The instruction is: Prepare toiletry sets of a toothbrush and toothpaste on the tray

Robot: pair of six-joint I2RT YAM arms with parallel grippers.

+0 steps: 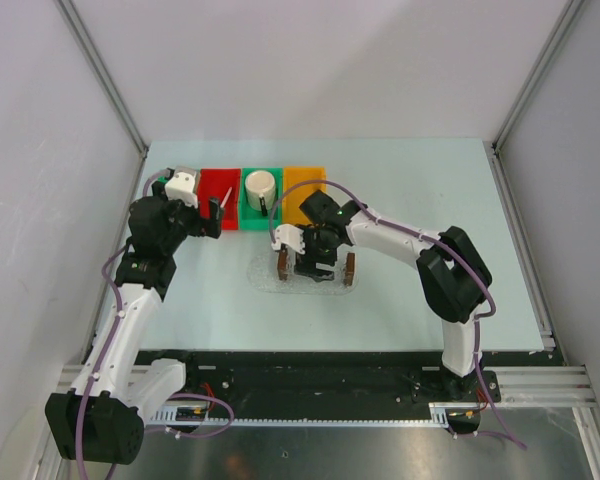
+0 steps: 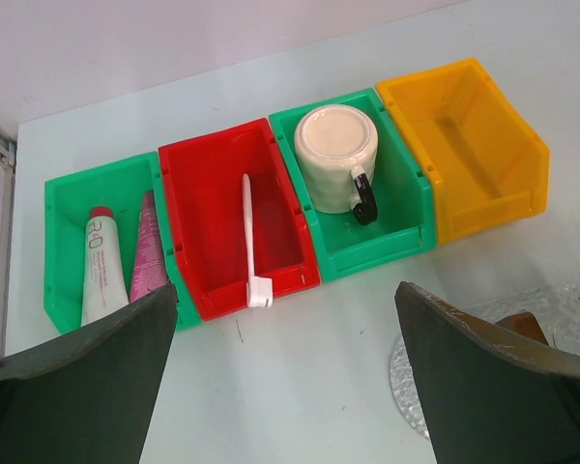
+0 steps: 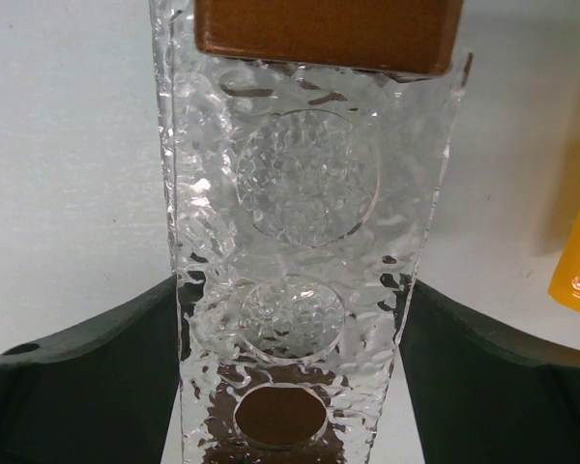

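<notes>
left hand (image 2: 285, 302): released, jaws wide. It's the nearer one, so I'd use it for the pick.
right hand (image 3: 292, 286): open around the tray (image 3: 300, 174) across its width, one finger on each long side.
toothbrush (image 2: 249, 242): in the red bin (image 2: 188, 232), just ahead of the left hand. Long axis points away from the hand, broad end nearest.
toothpaste (image 2: 147, 253): ahead-left of the left hand, in the green bin (image 2: 66, 217) beside a white tube (image 2: 101, 271).
views: left wrist shows the bin contents. Right wrist shows the yellow bin's edge and the tray, nothing in the part I see.
</notes>
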